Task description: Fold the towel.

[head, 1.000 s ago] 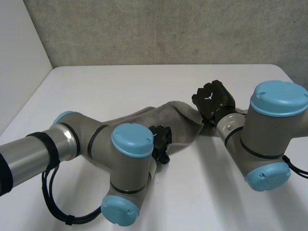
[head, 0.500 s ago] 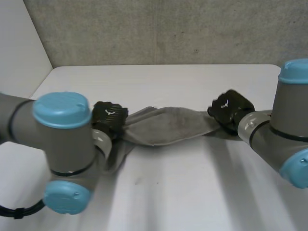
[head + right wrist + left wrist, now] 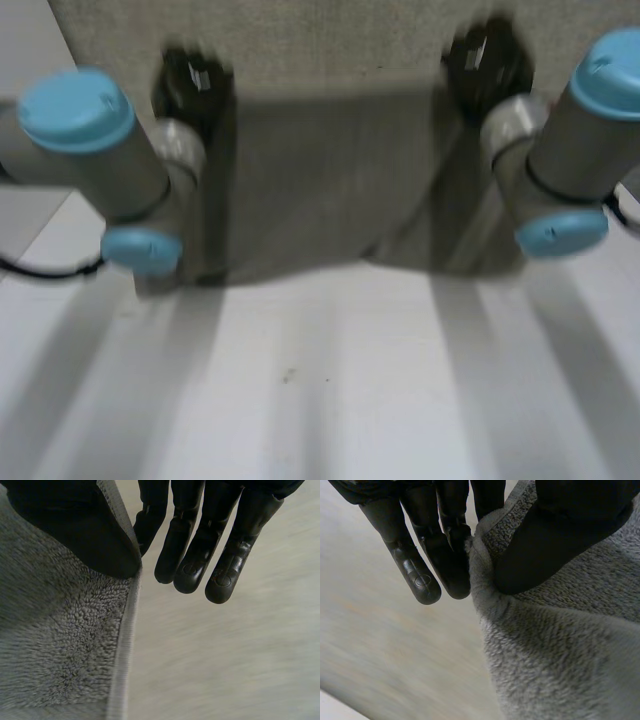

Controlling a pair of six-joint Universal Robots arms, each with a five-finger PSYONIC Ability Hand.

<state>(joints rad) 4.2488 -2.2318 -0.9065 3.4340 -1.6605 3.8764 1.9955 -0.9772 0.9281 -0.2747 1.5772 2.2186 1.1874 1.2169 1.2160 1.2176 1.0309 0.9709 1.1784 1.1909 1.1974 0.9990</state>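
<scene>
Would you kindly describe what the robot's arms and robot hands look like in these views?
Both arms are grey cylinders with round light-blue caps at the joints: the left arm, the right arm. The left robot hand and right robot hand are matte black, with rounded fingertips bearing small embossed circles.

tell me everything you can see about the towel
The towel is grey, with a fluffy looped pile and a flat hemmed edge. It hangs spread out as a sheet between the two hands, over the white table, its lower edge uneven. The left hand pinches one upper corner between thumb and fingers; the right hand pinches the other likewise. Whether it touches the table cannot be told.
</scene>
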